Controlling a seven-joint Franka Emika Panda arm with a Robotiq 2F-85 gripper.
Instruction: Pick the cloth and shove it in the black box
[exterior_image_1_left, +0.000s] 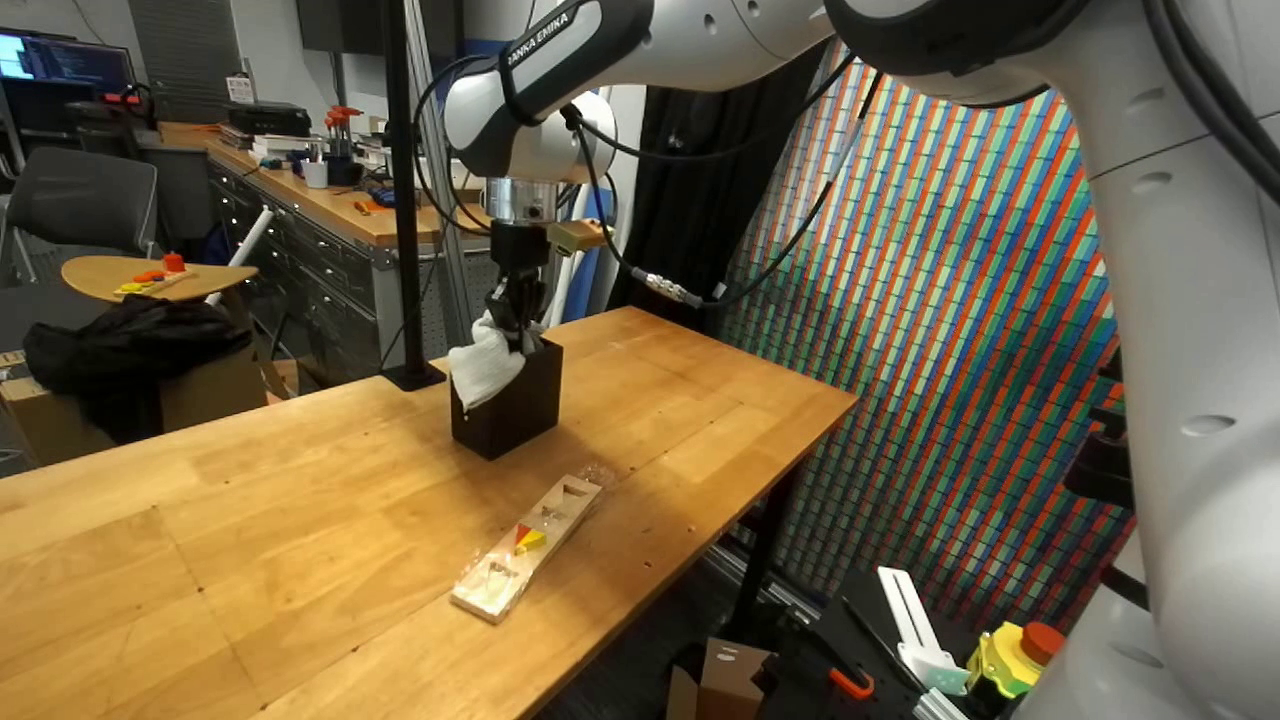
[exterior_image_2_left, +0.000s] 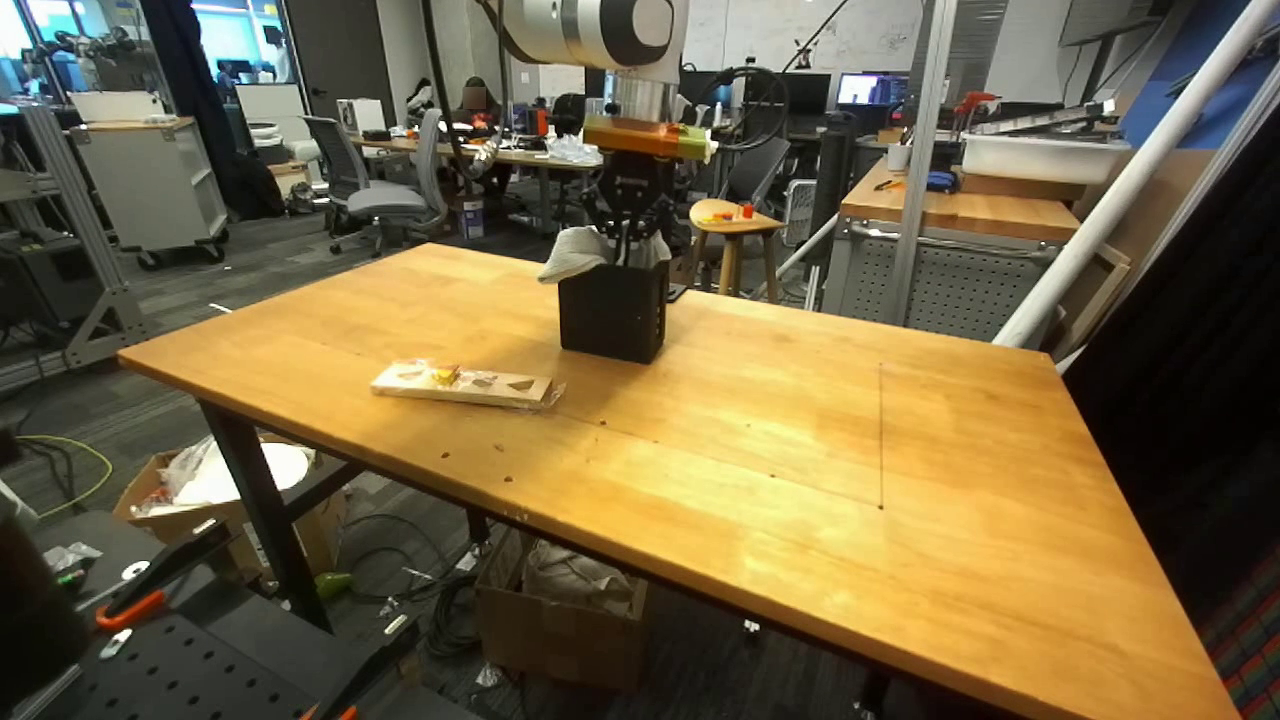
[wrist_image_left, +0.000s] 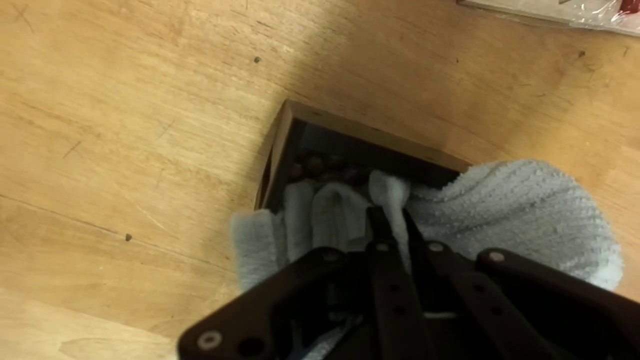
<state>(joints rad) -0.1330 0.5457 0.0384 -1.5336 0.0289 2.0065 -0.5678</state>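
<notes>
1. Wrist view: the black two-fingered gripper (wrist_image_left: 392, 222), nearly closed, pinches a fold of whitish ribbed cloth (wrist_image_left: 520, 225).
2. Only there: small brownish things (wrist_image_left: 317, 166), too dim to name, inside the black rectangular open-topped box (wrist_image_left: 375, 136).
3. Both exterior views: the cloth bunches at the box's mouth, partly hanging outside.
4. These show the plastic-wrapped wooden strip (exterior_image_1_left: 516, 560) whole; the wrist view, part.

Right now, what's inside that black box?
Part of the cloth is in the box; past it, dim roundish things show, too dark to identify. The cloth and hand hide the rest.
</notes>
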